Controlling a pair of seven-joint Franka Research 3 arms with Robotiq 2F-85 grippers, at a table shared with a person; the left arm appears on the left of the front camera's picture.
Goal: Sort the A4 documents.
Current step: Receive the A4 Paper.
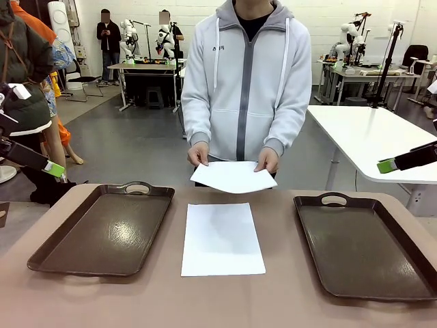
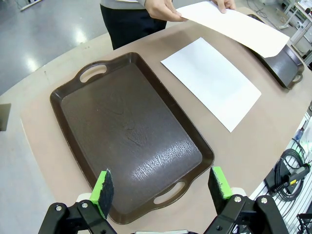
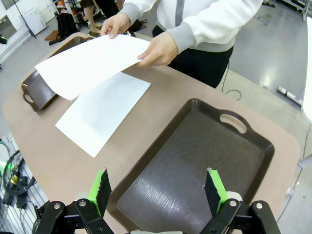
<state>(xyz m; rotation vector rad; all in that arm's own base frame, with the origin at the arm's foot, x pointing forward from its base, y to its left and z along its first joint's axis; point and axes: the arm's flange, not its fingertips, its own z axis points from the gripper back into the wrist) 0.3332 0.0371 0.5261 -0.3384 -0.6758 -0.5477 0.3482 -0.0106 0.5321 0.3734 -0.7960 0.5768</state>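
One white A4 document lies flat on the table between two dark brown trays; it also shows as a sheet in the left wrist view and a sheet in the right wrist view. A person in a light grey jacket holds a second A4 document with both hands above the table's far edge, also seen as the held sheet and the held sheet. My left gripper hovers open above the left tray. My right gripper hovers open above the right tray. Both hold nothing.
The left tray and the right tray flank the flat sheet on the tan table. My left arm's green pad shows at the left edge, my right arm's pad at the right. A white table stands behind.
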